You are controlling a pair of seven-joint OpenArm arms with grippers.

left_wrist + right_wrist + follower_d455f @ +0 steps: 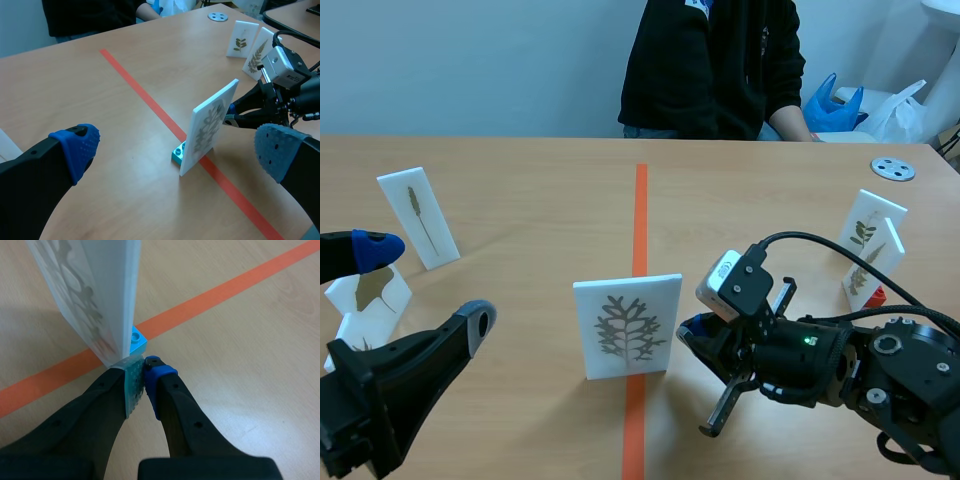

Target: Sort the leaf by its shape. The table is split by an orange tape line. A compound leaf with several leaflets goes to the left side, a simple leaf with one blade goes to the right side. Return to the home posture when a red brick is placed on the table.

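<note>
Standing upright on the orange tape line (640, 215): white flat card with grey many-branched leaf (627, 326). Right claw (142, 365) just behind its lower corner, touching; cannot tell whether clenched on it. Destination judged leftward.

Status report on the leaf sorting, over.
Left gripper open, holding nothing. Right gripper shut, fingers at lower corner of leaf card. Card upright on orange tape line.

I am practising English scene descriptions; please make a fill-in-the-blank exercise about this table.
1. The white rectangular leaf card stands on the ___ tape line.
2. The left gripper is ___.
3. Right of the tape stand ___ other white cards.
Missing words: orange; open; two.
</note>
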